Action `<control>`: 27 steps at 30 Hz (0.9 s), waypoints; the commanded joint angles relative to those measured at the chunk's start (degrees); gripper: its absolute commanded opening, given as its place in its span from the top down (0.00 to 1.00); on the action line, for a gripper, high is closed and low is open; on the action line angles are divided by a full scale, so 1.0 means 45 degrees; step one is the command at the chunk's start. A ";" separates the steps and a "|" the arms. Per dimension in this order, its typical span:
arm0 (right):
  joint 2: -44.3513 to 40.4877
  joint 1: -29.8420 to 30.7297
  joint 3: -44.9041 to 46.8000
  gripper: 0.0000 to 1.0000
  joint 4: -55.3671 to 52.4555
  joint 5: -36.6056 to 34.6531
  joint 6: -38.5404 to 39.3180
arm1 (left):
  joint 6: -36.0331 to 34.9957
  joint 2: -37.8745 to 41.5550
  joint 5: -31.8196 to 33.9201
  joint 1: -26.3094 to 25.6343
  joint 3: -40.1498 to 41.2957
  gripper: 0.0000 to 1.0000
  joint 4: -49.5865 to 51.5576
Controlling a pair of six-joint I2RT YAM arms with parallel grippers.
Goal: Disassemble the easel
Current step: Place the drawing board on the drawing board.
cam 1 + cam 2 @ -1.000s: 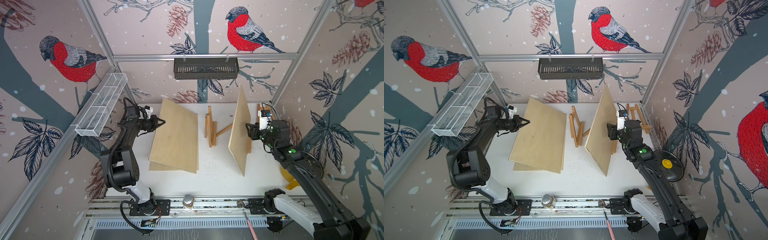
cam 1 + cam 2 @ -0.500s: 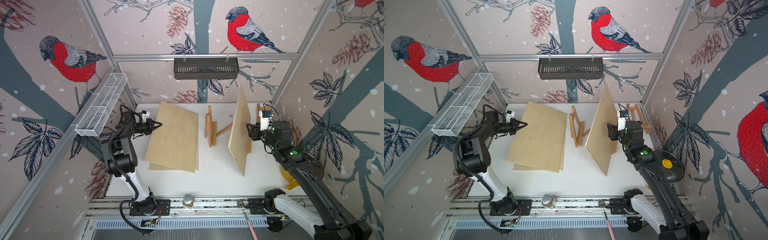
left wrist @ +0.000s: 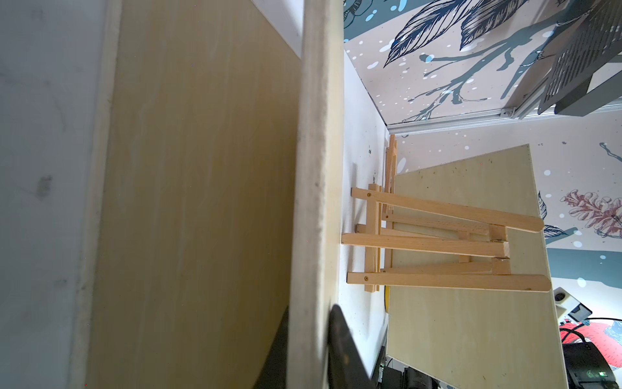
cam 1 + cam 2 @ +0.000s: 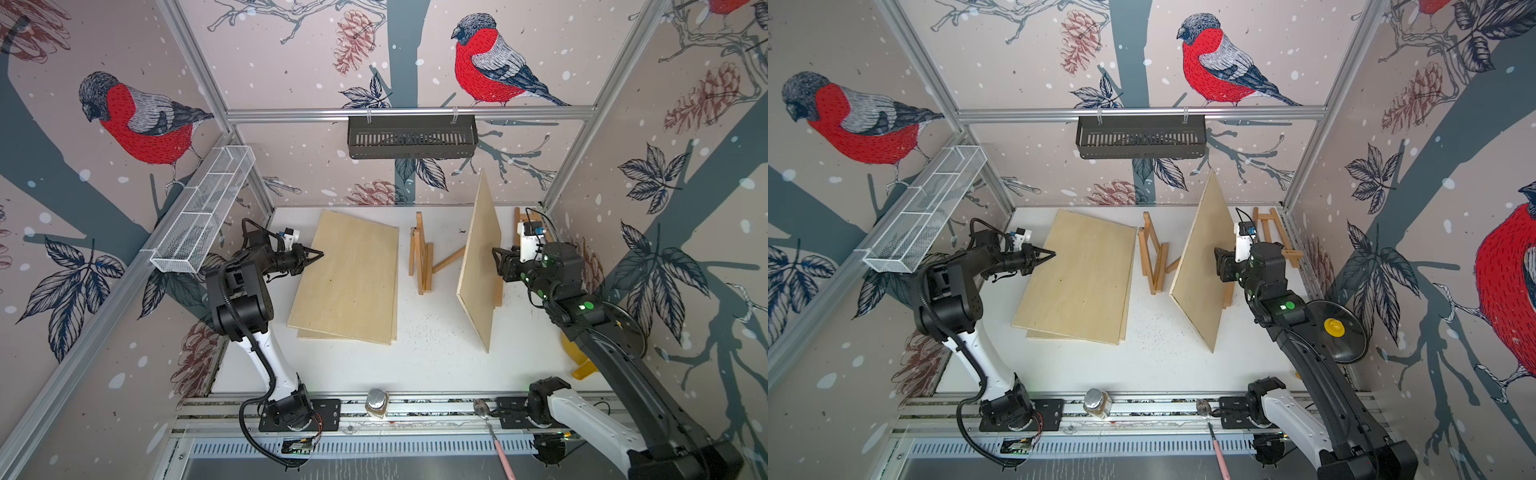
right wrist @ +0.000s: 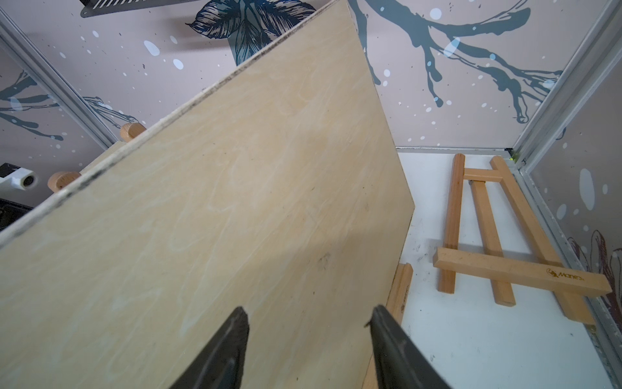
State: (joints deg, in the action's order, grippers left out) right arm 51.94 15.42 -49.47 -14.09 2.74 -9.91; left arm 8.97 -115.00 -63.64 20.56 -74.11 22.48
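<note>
Two plywood boards lie stacked on the left of the table. My left gripper (image 4: 320,252) (image 4: 1052,252) (image 3: 310,308) is shut on the left edge of the upper board (image 4: 349,278) (image 3: 316,168), one jaw on each face. A wooden easel (image 4: 422,257) (image 3: 437,242) stands bare in the middle. Another board (image 4: 478,266) (image 5: 218,208) stands tilted on a second easel (image 5: 400,286), mostly hidden behind it. My right gripper (image 4: 496,259) (image 4: 1219,259) (image 5: 308,320) is open right behind that board, holding nothing. A third easel (image 5: 498,242) lies flat at the back right.
A black slotted basket (image 4: 411,137) hangs on the back rail. A white mesh basket (image 4: 203,216) hangs on the left wall above my left arm. A jar (image 4: 376,403) and a spoon (image 4: 490,428) lie on the front rail. A black lid with a yellow knob (image 4: 1335,328) sits at the right.
My left arm has drawn back and lowered the edge of the upper board, which now lies flatter and a little further left on the stack. The right arm has not moved.
</note>
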 commanded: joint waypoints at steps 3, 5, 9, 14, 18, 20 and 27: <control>-0.0001 0.0030 0.0075 0.41 0.0338 -0.0005 0.0113 | -0.0353 -0.0770 0.5270 0.0157 -0.0096 0.95 0.0636; 0.0000 0.0030 0.0075 0.41 0.0337 0.0030 0.0113 | -0.0384 -0.1084 0.5313 0.0173 -0.0200 0.95 0.0711; -0.0039 0.0030 0.0077 0.41 0.0328 0.0034 0.0113 | -0.0368 -0.1535 0.5350 0.0173 -0.0251 0.91 0.0663; -0.0040 0.0030 0.0076 0.41 0.0324 0.0016 0.0113 | -0.0412 -0.2147 0.5548 0.0168 -0.0498 0.84 0.0864; -0.0019 0.0021 0.0076 0.41 0.0296 0.0008 0.0115 | -0.0425 -0.2419 0.5978 0.0173 -0.0667 0.78 0.0997; -0.0022 0.0030 0.0059 0.41 0.0268 -0.0004 0.0113 | -0.0470 -0.2576 0.6123 0.0173 -0.0819 0.71 0.1170; -0.0022 0.0041 0.0056 0.41 0.0243 -0.0023 0.0098 | -0.0451 -0.2678 0.6676 0.0183 -0.1258 0.62 0.1334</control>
State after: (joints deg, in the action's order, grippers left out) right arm 51.92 15.42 -49.06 -14.09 2.90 -9.91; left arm 5.54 -126.08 -58.83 21.15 -79.88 23.00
